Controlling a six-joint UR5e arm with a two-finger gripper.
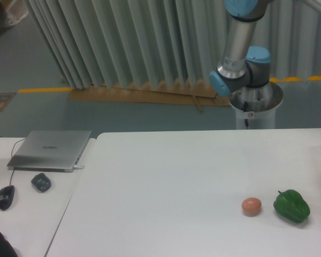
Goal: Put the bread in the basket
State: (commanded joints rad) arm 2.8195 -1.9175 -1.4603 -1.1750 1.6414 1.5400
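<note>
Bread and basket both out of frame; nothing placed yet as far as can be seen.

From the left: a mouse, a small dark object and a closed laptop sit on the side desk; on the white table lie a pinkish egg-like ball and, beside it, a green pepper. Only the arm's base and lower links show; the gripper is out of view, so positions relative to it and its state cannot be told. The whole task appears left.

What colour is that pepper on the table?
Green: the pepper shows clearly in the fixed camera view.
</note>
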